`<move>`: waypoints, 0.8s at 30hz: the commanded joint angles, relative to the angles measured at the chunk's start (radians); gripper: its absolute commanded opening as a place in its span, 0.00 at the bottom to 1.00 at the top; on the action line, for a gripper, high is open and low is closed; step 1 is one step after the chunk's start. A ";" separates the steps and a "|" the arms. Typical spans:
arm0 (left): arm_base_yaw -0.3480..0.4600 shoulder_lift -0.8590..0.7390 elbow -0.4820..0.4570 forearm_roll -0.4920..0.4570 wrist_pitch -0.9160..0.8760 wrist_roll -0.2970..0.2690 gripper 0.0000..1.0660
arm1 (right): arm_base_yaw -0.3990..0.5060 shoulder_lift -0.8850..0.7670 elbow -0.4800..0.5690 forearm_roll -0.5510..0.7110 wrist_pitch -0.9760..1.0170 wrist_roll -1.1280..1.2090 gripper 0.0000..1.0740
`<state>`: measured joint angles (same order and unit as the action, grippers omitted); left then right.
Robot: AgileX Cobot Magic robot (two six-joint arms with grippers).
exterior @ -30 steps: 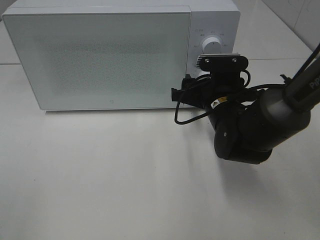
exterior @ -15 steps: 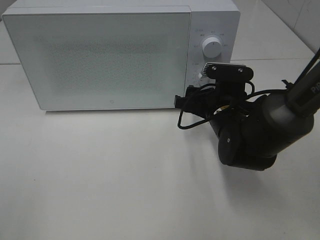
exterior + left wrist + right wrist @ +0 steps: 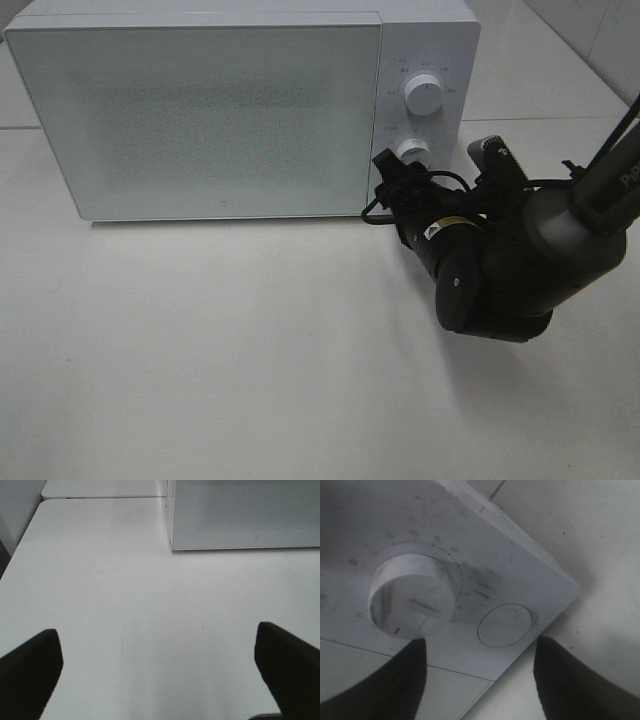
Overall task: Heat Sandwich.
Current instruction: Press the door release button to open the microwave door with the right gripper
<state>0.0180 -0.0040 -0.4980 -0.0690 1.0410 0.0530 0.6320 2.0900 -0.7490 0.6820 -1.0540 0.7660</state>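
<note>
Tabletop (white, matte) carries a microwave; left fingers and right fingers gape, gripping nothing.

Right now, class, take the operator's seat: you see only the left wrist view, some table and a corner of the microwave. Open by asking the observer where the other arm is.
Operator: Where is the other arm?
Observer: The right gripper points at the controls on the microwave.
Operator: Which controls?
Observer: The lower knob and a round button lie ahead of it. Its fingers stand apart, gripping nothing.
Operator: Is the door open?
Observer: No, the door is shut.
</note>
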 commanded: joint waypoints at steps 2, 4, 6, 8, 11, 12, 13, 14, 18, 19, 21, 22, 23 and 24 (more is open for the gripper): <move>-0.006 -0.021 0.004 0.000 -0.004 -0.004 0.94 | -0.002 -0.004 -0.001 0.000 -0.007 0.171 0.49; -0.006 -0.021 0.004 0.000 -0.004 -0.004 0.94 | -0.002 -0.004 -0.001 0.000 -0.007 0.272 0.43; -0.006 -0.021 0.004 0.000 -0.004 -0.004 0.94 | -0.002 -0.004 -0.001 0.000 -0.007 0.314 0.40; -0.006 -0.021 0.004 0.000 -0.004 -0.004 0.94 | -0.002 -0.004 -0.001 0.001 -0.007 0.428 0.31; -0.006 -0.021 0.004 0.000 -0.004 -0.004 0.94 | -0.002 -0.004 -0.001 0.001 -0.007 0.492 0.23; -0.006 -0.021 0.004 0.000 -0.004 -0.004 0.94 | -0.002 -0.004 -0.001 0.001 -0.007 0.528 0.18; -0.006 -0.021 0.004 0.000 -0.004 -0.004 0.94 | -0.002 -0.004 -0.001 0.001 -0.006 0.540 0.15; -0.006 -0.021 0.004 0.000 -0.004 -0.004 0.94 | -0.002 -0.004 -0.001 0.001 -0.006 0.540 0.15; -0.006 -0.021 0.004 0.000 -0.004 -0.004 0.94 | -0.002 -0.004 -0.001 0.001 -0.004 0.582 0.03; -0.006 -0.021 0.004 0.000 -0.004 -0.004 0.94 | -0.002 -0.004 -0.001 0.001 -0.004 0.588 0.01; -0.006 -0.021 0.004 0.000 -0.004 -0.004 0.94 | -0.002 -0.004 -0.001 -0.002 -0.004 0.591 0.00; -0.006 -0.021 0.004 0.000 -0.004 -0.004 0.94 | -0.002 -0.004 -0.001 -0.007 -0.004 0.591 0.00; -0.006 -0.021 0.004 0.000 -0.004 -0.004 0.94 | -0.002 -0.004 -0.001 -0.007 -0.004 0.591 0.00; -0.006 -0.021 0.004 0.000 -0.004 -0.004 0.94 | -0.002 -0.004 -0.001 -0.009 -0.004 0.591 0.00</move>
<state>0.0180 -0.0040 -0.4980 -0.0690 1.0410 0.0530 0.6330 2.0900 -0.7490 0.6820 -1.0490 1.3540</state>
